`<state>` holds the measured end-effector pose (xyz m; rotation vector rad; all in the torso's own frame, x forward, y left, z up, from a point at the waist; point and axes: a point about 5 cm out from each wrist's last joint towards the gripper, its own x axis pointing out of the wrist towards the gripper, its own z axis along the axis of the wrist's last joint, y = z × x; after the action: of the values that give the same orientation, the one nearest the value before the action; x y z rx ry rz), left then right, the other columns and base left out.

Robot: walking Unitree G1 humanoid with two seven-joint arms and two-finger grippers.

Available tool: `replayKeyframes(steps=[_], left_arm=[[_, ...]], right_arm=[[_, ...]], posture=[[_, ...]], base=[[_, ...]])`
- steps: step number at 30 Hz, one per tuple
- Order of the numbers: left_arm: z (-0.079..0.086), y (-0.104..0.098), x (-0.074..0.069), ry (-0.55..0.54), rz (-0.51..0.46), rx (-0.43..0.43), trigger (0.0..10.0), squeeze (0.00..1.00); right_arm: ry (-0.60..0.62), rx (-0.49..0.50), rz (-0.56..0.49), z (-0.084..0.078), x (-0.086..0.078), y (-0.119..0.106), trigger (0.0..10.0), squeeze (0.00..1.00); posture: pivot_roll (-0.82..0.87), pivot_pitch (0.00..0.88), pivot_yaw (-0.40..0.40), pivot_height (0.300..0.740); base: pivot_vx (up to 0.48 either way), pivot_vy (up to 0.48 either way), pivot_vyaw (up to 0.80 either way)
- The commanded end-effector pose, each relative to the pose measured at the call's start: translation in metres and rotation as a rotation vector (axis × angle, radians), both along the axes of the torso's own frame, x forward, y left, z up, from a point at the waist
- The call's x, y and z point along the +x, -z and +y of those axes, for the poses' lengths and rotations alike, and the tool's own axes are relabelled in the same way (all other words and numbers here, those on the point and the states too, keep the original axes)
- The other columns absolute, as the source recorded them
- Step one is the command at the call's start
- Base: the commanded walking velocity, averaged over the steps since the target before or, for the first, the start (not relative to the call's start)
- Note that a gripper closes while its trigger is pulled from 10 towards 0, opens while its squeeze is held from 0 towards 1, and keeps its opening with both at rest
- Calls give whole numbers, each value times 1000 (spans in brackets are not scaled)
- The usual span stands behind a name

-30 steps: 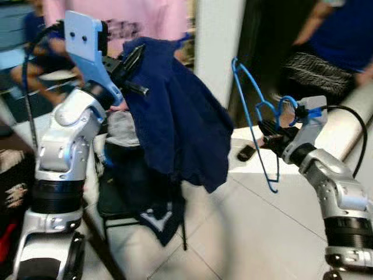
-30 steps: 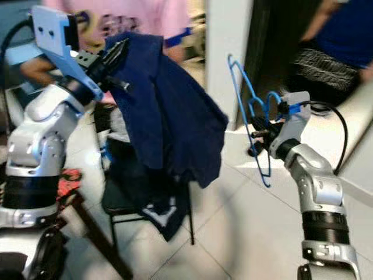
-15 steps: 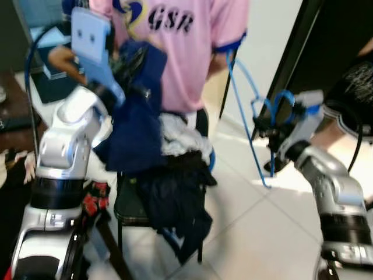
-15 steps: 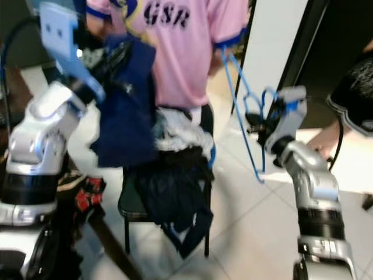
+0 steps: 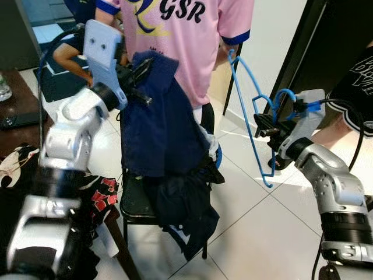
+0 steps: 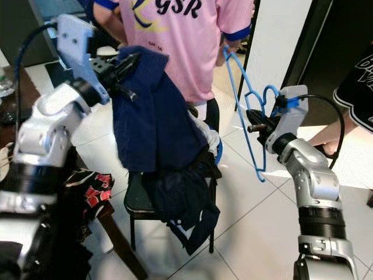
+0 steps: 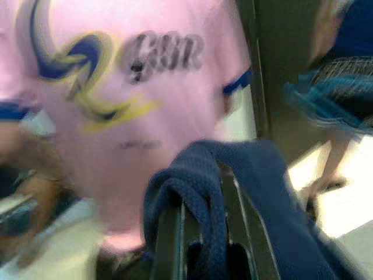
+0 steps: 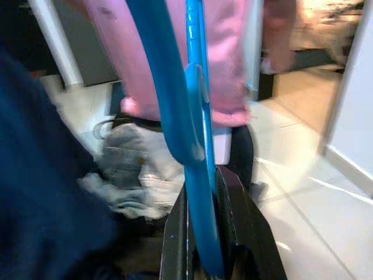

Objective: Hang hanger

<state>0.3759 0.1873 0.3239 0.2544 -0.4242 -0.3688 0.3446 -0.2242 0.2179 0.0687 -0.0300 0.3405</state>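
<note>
Two holds made: my left gripper (image 5: 140, 65) is pinched on the navy garment (image 5: 157, 128) at left, my right gripper (image 5: 263, 124) seemingly clamps the blue hanger (image 5: 247, 111) at right; hanging remains

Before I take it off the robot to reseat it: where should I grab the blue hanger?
Probably the long straight side bar of the blue hanger, above the right end effector, which is shut on its middle. Come from the pink-shirted person's side: the bar slants free there, while the hook end curls close to the wrist and its cable.
</note>
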Motion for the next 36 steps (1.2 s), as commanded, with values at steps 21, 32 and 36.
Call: replayKeyframes(steps=[21,32,36], left_arm=[[-4,91,0,249,178,-437,10000,0],[39,187,-35,-85,367,-344,10000,0],[48,189,-46,-130,355,-336,10000,0]], right_arm=[[53,-26,-8,-13,-10,-6,10000,0],[-45,-60,224,-11,-32,40,10000,0],[36,-7,288,-23,-39,67,10000,0]], posture=[[-95,74,-55,740],[-85,123,-86,740],[-75,137,-92,740]], base=[[0,0,0],[0,0,0],[0,0,0]])
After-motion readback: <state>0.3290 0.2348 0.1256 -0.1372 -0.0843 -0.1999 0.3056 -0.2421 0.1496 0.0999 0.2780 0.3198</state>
